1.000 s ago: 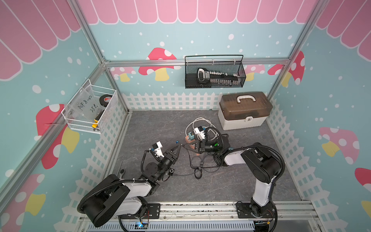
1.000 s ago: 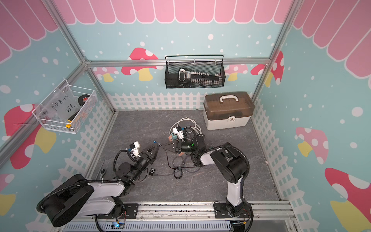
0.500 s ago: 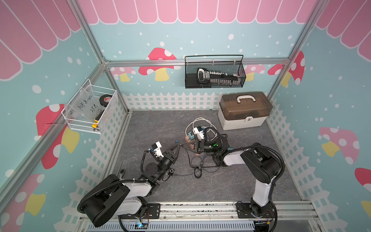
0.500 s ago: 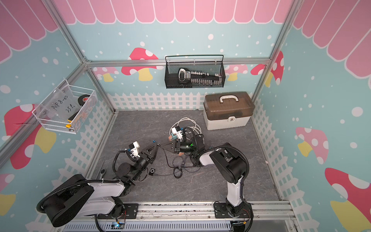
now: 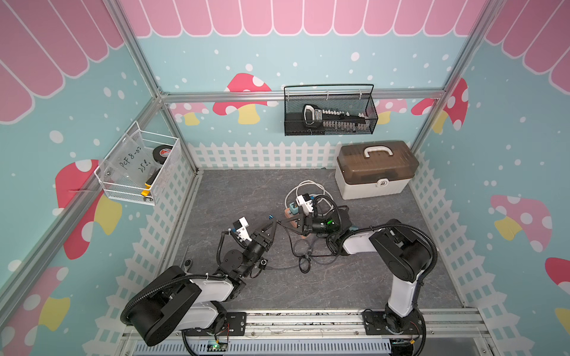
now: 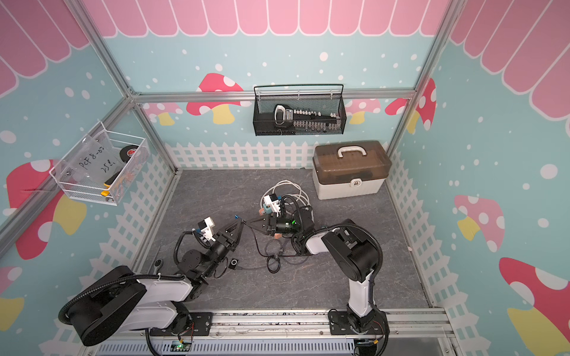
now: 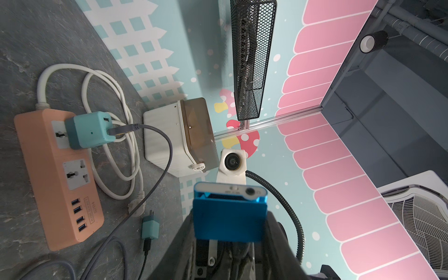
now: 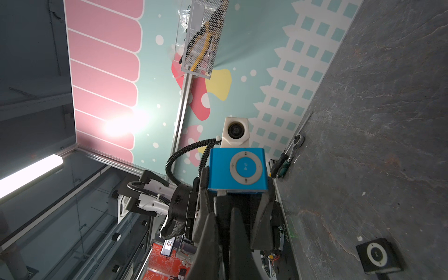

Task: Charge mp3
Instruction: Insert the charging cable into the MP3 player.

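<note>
blue mp3 sits clamped in the left gripper.

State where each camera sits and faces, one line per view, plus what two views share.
Top views: high over the base rail, looking down on the grey table; the left arm and right arm show whole.
Left wrist: on the left arm, facing the orange power strip and storage box; its left tool shows.
Right wrist: on the right arm, facing the left arm and white wall basket; its right tool shows.
Shared: both wrist views show the blue mp3 player in the left tool.
</note>
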Controlling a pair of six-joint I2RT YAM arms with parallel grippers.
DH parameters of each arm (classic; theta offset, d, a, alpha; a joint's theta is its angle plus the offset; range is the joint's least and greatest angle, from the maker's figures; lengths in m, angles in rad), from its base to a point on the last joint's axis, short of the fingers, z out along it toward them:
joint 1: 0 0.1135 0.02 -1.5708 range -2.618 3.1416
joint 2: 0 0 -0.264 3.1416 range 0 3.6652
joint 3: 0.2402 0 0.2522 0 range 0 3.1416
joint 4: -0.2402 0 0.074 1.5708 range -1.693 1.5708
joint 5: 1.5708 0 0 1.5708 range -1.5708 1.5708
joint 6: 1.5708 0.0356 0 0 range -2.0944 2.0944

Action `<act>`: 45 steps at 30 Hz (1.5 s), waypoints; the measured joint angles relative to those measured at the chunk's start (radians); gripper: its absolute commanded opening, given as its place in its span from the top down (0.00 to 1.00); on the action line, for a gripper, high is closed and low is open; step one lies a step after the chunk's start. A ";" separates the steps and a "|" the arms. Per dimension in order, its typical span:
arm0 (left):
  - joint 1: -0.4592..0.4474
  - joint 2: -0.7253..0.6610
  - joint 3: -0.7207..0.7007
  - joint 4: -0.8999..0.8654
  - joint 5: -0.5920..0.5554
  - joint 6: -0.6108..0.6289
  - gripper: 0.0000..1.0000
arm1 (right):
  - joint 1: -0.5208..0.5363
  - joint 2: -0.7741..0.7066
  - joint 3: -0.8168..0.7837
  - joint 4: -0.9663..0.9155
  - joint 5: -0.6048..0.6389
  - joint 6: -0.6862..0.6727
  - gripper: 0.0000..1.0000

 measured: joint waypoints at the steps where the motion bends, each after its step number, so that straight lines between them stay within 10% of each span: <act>1: -0.001 0.002 0.000 0.000 -0.003 0.001 1.00 | 0.000 0.000 0.000 -0.002 0.001 0.002 1.00; 28: -0.019 0.028 0.022 0.006 -0.066 0.011 1.00 | -0.013 0.034 0.060 -0.013 -0.027 0.041 1.00; 37: -0.058 0.044 0.022 -0.005 0.008 0.011 1.00 | -0.051 0.026 0.061 -0.013 -0.023 0.026 0.67; 45: -0.061 0.094 0.022 -0.005 0.049 0.006 1.00 | -0.135 -0.024 0.018 -0.019 -0.017 -0.020 0.60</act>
